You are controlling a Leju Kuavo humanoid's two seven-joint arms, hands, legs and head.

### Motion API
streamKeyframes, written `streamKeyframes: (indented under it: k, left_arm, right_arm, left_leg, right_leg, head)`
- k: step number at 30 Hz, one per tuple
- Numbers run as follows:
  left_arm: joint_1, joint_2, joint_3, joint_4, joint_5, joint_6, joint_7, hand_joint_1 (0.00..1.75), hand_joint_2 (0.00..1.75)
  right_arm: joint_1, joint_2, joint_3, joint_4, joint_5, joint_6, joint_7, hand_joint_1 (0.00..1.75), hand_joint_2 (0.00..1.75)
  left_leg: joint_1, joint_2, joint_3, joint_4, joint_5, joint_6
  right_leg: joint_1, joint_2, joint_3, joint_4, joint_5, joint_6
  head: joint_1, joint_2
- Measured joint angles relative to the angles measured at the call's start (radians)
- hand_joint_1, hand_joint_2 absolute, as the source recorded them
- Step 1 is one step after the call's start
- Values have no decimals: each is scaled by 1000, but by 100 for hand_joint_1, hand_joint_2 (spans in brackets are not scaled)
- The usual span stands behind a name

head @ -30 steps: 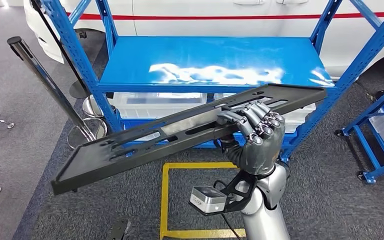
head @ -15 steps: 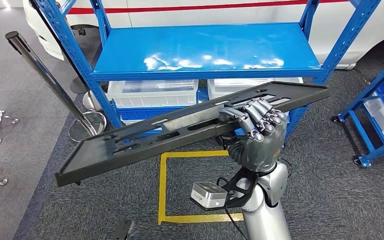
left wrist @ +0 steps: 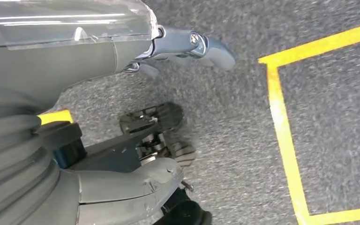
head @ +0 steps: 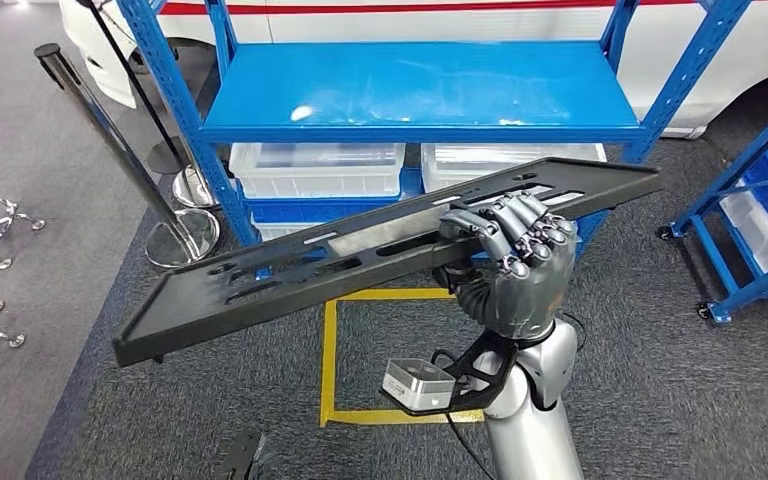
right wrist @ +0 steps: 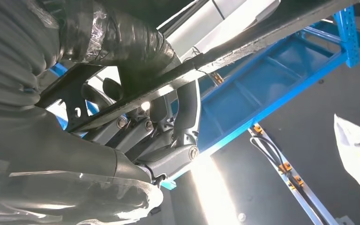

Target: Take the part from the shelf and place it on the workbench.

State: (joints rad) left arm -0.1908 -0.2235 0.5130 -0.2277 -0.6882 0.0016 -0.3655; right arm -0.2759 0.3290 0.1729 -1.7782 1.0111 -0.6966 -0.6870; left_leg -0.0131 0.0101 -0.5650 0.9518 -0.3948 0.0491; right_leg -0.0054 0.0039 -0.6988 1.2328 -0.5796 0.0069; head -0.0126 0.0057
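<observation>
The right hand (head: 508, 268) has its fingers curled over the near edge of the part (head: 360, 258), a long black slotted panel, with the thumb pressed up from below as the right wrist view shows. The panel is held in the air in front of the robot, clear of the shelf, and tilts down toward its left end. The left hand (left wrist: 187, 47) hangs over the carpet with its fingers extended and holding nothing.

The panel looks stiff and flat, probably moulded plastic, and seems light for its length. The grip sits right of the middle, so the long free end will likely lever against the fingers and swing on a turn; a hold nearer the centre, or the left hand under the low end, would steady it.

Below lies a yellow floor marking (head: 328, 352). To the left stand chrome stanchion posts (head: 110, 135), which the low end could clip. Beyond is the blue shelf (head: 420, 90) with clear bins (head: 315, 165) beneath, a second blue rack (head: 750, 200) to the right, and a white vehicle behind.
</observation>
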Motion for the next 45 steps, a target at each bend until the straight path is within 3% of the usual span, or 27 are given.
streamKeyframes:
  k: [1, 3, 4, 6, 8, 11, 13, 15, 16, 17, 19, 21, 23, 24, 26, 27, 28, 30, 31, 32, 34, 35, 37, 39, 42, 43, 45]
  left_arm:
    - [0, 0, 0, 0, 0, 0, 0, 0, 175]
    - [0, 0, -1, 0, 0, 0, 0, 0, 175]
    - [0, 0, -1, 0, 0, 0, 0, 0, 175]
    - [0, 0, -1, 0, 0, 0, 0, 0, 175]
    - [0, 1, -1, 0, 1, 0, 0, 0, 175]
    - [2, 0, -1, 0, 1, 0, 1, 0, 175]
    - [3, 0, -1, 0, 1, 0, 4, 0, 175]
    - [3, 0, -1, 0, 2, 1, 6, 0, 175]
    - [2, 0, -1, 0, 3, 1, 6, 0, 175]
    - [1, 0, -1, 0, 4, 1, 6, 0, 175]
    - [0, 0, -1, 0, 4, 1, 6, 0, 175]
    - [-4, 0, -2, -1, 4, 2, 6, 0, 175]
    - [-10, 0, -2, -2, 4, 2, 6, 0, 175]
    - [-12, 0, -2, -3, 4, 2, 6, 0, 175]
    - [-12, 0, -1, -3, 5, 3, 6, 0, 175]
    - [-11, 0, -1, -3, 5, 3, 6, 0, 175]
    - [-11, 0, -1, -3, 5, 3, 6, 0, 175]
    - [-11, -1, -1, -3, 5, 3, 6, 0, 175]
    - [-10, -1, -1, -3, 5, 3, 6, 0, 175]
    - [-9, -1, -1, -3, 6, 4, 6, 0, 175]
    - [-6, -1, -1, -3, 6, 4, 6, 0, 175]
    - [-6, -1, -1, -3, 6, 4, 6, 0, 175]
    - [-4, -1, -1, -3, 7, 5, 4, 0, 175]
    - [-2, -1, -1, -3, 8, 6, 1, 0, 175]
    - [0, -1, -1, -3, 9, 3, -3, 0, 175]
    - [1, -1, -1, -3, 9, 1, -4, 0, 175]
    - [2, -2, -1, -3, 11, -4, -6, 0, 175]
  right_arm:
    - [0, 0, 0, 0, 0, 0, 0, 171, 175]
    - [0, 0, -1, 1, 1, 0, 2, 171, 175]
    - [0, 0, -1, 1, 2, 0, 2, 171, 175]
    - [-2, 1, -1, 1, 4, 0, 4, 171, 175]
    - [-6, 2, -1, 2, 7, 0, 6, 171, 175]
    - [-12, 4, -1, 6, 11, 0, 9, 171, 175]
    - [-18, 6, -1, 10, 12, 1, 10, 171, 175]
    - [-22, 7, 0, 11, 13, 0, 12, 171, 175]
    - [-23, 7, 0, 12, 14, 0, 14, 171, 175]
    - [-23, 7, 0, 13, 14, 0, 15, 171, 175]
    - [-24, 7, 0, 15, 14, 0, 17, 171, 175]
    - [-24, 8, 0, 15, 14, 0, 17, 171, 175]
    - [-26, 9, 1, 15, 14, 0, 17, 171, 175]
    - [-28, 9, 1, 15, 14, 0, 17, 171, 175]
    - [-30, 9, 1, 15, 13, 0, 17, 171, 175]
    - [-32, 8, 1, 15, 13, 0, 17, 171, 175]
    - [-33, 8, 1, 15, 12, 0, 18, 171, 175]
    - [-34, 7, 1, 15, 12, 0, 18, 171, 175]
    - [-35, 7, 1, 15, 12, 0, 18, 171, 175]
    - [-35, 7, 1, 16, 12, 0, 19, 171, 175]
    - [-35, 7, 1, 17, 12, 0, 19, 171, 175]
    - [-35, 7, 1, 17, 12, 0, 19, 171, 175]
    - [-35, 8, 1, 17, 13, 0, 19, 171, 175]
    - [-36, 9, 2, 17, 16, 0, 19, 171, 175]
    - [-37, 9, 2, 19, 19, 0, 20, 171, 175]
    - [-38, 10, 2, 20, 21, 0, 20, 171, 175]
    - [-38, 10, 2, 23, 26, 0, 21, 171, 175]
  left_leg:
    - [0, 1, -16, 4, 8, -1]
    - [4, 3, -51, 18, 25, -6]
    - [7, 3, -71, 28, 33, -11]
    - [12, 2, -110, 56, 45, -24]
    - [14, 0, -133, 76, 58, -38]
    - [22, -4, -146, 79, 73, -55]
    - [26, -6, -169, 130, 2, -64]
    - [27, -7, -197, 250, -111, -69]
    - [26, -7, -203, 311, -144, -70]
    - [26, -7, -200, 356, -153, -69]
    - [25, -7, -147, 357, -118, -62]
    - [20, -8, -26, 233, -105, -52]
    - [13, -9, 76, 97, -139, -44]
    - [9, -9, 97, 62, -151, -40]
    - [7, -7, 89, 43, -129, -28]
    - [8, -5, 81, 35, -112, -21]
    - [9, -2, 69, 28, -92, -14]
    - [8, 2, 35, 24, -56, -6]
    - [7, 3, 15, 25, -40, -5]
    - [6, 3, -7, 28, -25, -6]
    - [5, 5, -55, 36, 4, -9]
    - [5, 5, -79, 43, 18, -11]
    - [3, 4, -118, 60, 41, -18]
    - [3, 4, -134, 69, 60, -29]
    - [9, 2, -141, 71, 69, -47]
    - [11, 1, -150, 92, 41, -53]
    - [16, -2, -180, 186, -58, -64]
  right_leg:
    - [-3, 0, -7, 47, -20, 5]
    - [-15, -2, 16, 63, 3, 16]
    - [-23, -3, 52, 25, 32, 23]
    - [-30, -2, 137, -95, 48, 32]
    - [-25, 2, 175, -163, 33, 22]
    - [-17, 2, 154, -165, 54, -13]
    - [-17, -2, 126, -168, 83, -32]
    - [-15, -4, 92, -168, 113, -41]
    - [-13, -5, 74, -168, 128, -42]
    - [-11, -6, 55, -168, 142, -42]
    - [-9, -8, 16, -168, 173, -40]
    - [-10, -8, -15, -167, 202, -35]
    - [-12, -9, -25, -172, 228, -24]
    - [-14, -11, -25, -178, 241, -17]
    - [-17, -12, -22, -193, 263, -4]
    - [-17, -11, -27, -190, 251, 0]
    - [-16, -9, -35, -169, 216, 3]
    - [-15, -5, -58, -69, 98, 4]
    - [-15, -5, -66, -4, 53, 4]
    - [-14, -4, -66, 50, 37, 5]
    - [-14, -5, -34, 88, 71, 4]
    - [-14, -5, 7, 59, 94, 2]
    - [-11, -6, 120, -72, 74, -3]
    - [-4, -5, 186, -171, 28, -11]
    - [-2, -7, 177, -187, 44, -32]
    - [-4, -9, 167, -189, 56, -40]
    - [-5, -11, 140, -191, 81, -49]
  head:
    - [0, 0]
    - [0, 0]
    - [0, 0]
    - [0, 0]
    - [-1, 0]
    - [-2, 0]
    - [-3, 0]
    - [-4, 0]
    - [-4, 0]
    - [-4, 0]
    - [-4, 0]
    - [-4, 0]
    - [-4, 0]
    - [-4, 0]
    - [-4, 0]
    - [-3, 0]
    - [-2, 0]
    - [-2, 0]
    - [-2, 0]
    - [-2, 0]
    - [-2, 0]
    - [-2, 0]
    - [-3, 0]
    - [-3, 0]
    - [-2, 0]
    - [-2, 0]
    - [-3, 0]
